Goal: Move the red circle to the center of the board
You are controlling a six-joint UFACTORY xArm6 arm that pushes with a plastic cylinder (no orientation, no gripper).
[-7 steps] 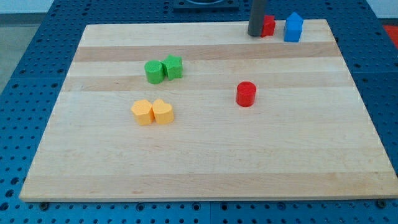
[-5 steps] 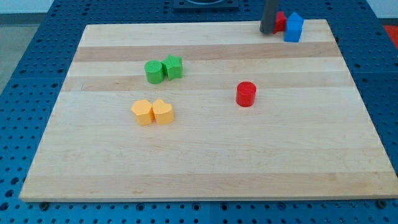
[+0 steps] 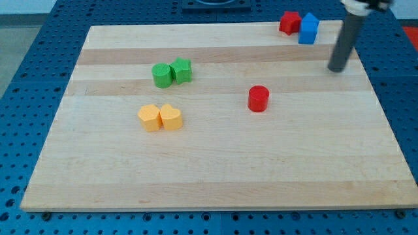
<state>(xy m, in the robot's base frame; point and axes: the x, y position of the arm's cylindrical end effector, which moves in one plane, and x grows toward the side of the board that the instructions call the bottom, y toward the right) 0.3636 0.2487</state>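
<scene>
The red circle (image 3: 258, 98) stands on the wooden board (image 3: 215, 176), a little right of the board's middle. My tip (image 3: 337, 68) rests on the board near the view's right edge, up and to the right of the red circle and well apart from it. It is below the blue block (image 3: 308, 29) and touches no block.
A second red block (image 3: 289, 22) sits at the view's top beside the blue block. A green circle (image 3: 161, 76) and a green star-like block (image 3: 182, 70) sit together at the upper left. Two yellow-orange blocks (image 3: 149, 118) (image 3: 171, 117) sit side by side below them.
My tip has moved from beside the red block at the view's top to the right and downward. That red block has moved a little to the right; no other block has moved.
</scene>
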